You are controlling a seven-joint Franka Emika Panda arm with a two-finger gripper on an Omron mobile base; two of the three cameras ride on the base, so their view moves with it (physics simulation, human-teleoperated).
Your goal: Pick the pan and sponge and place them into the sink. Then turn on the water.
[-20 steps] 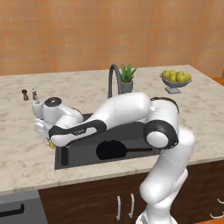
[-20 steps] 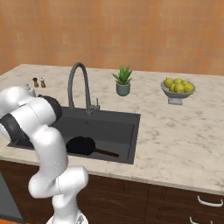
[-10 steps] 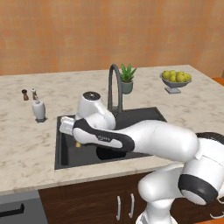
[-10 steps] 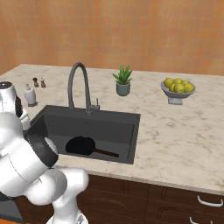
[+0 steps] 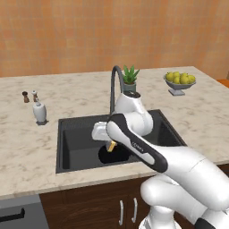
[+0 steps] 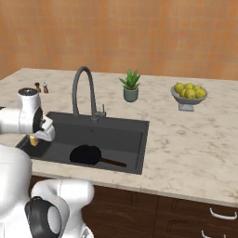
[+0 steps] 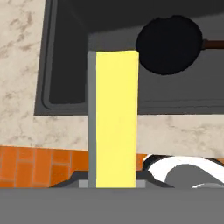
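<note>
Left base view first: sink (image 5: 76, 129) sunk into the marble counter (image 5: 27, 152), dark grey and deep, with the pan (image 5: 117, 154) lying flat on its floor, partly hidden behind the arm. Just above the pan, a sliver of the sponge (image 5: 111, 146) peeking out yellow under the gripper (image 5: 107, 142). Fruit bowl (image 5: 180, 85) at the far right of the counter, heaped with yellow-green fruit. Small pot (image 5: 129, 87) behind the faucet (image 5: 114, 87), holding a spiky green plant.

Over to the right base view: same basin, pan black and round near the front wall, thin handle pointing right. No water from the faucet. Sponge showing as a yellow scrap at the basin's left edge, beneath the white hand.

Hand view now: sponge filling the centre, yellow face toward the lens, grey-blue layer running down its left side, clenched between the jaws and hanging above the basin. Pan beyond it, upper right, apart from the sponge.
</note>
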